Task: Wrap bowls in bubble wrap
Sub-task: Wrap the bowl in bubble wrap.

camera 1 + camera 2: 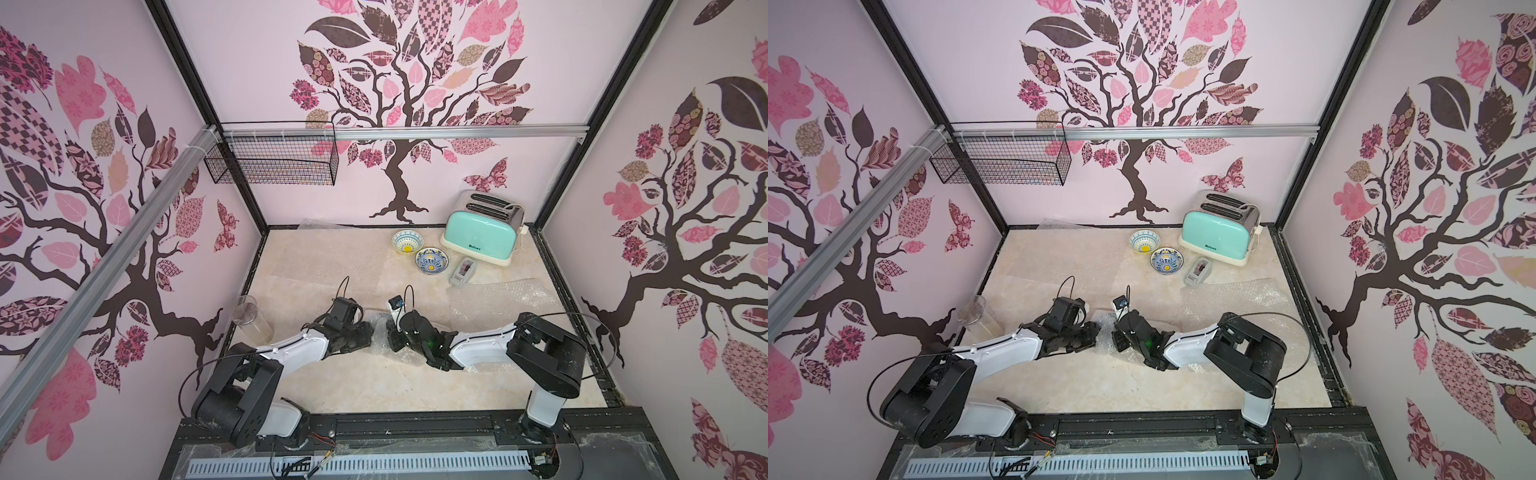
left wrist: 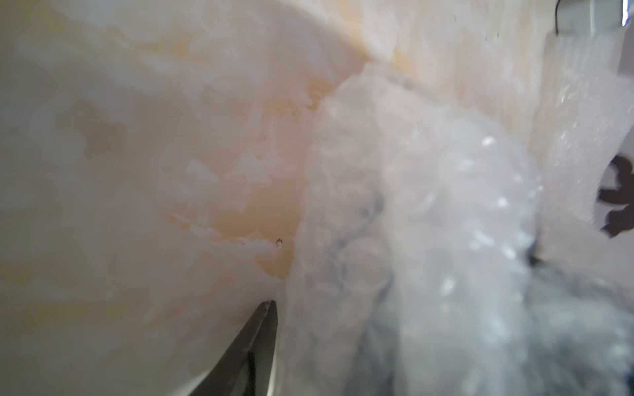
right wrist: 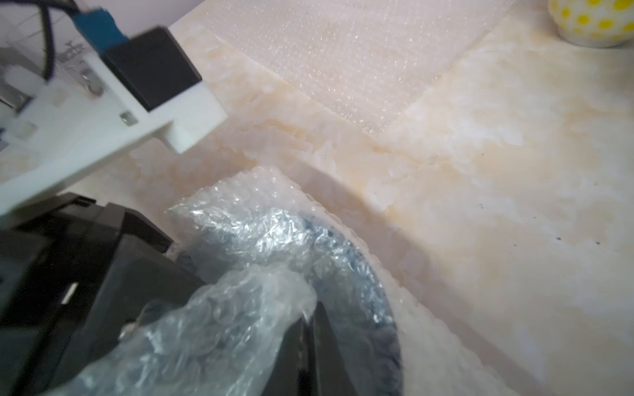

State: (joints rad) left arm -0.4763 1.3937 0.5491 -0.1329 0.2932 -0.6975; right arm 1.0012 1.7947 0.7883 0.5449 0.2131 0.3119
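In both top views the arms are meeting over the front middle of the table (image 1: 353,395), where the bubble wrap bundle (image 1: 380,332) is sitting between the left gripper (image 1: 369,332) and the right gripper (image 1: 392,337). Two unwrapped bowls, the pale bowl (image 1: 407,242) nearer the back edge and the blue-rimmed bowl (image 1: 432,260) just in front of it, are standing empty beside the toaster (image 1: 482,232) toward the back right corner. The glass (image 1: 249,318) by the left edge and the wire basket (image 1: 274,160) on the back wall are also looking empty. A spare sheet (image 1: 498,299) is lying flat toward the right edge. In the left wrist view one finger (image 2: 260,343) is showing beside the bundle and the other is hidden, so I cannot tell whether this gripper is gripping anything. In the right wrist view the right gripper is pinching a gathered flap of the wrap tight, and the blue bowl (image 3: 370,284) is showing its dark rim inside the bundle. I am judging that folding is under way: the right should be holding the flap taut while the left is tucking loose wrap over the exposed rim, without dragging the bowl.
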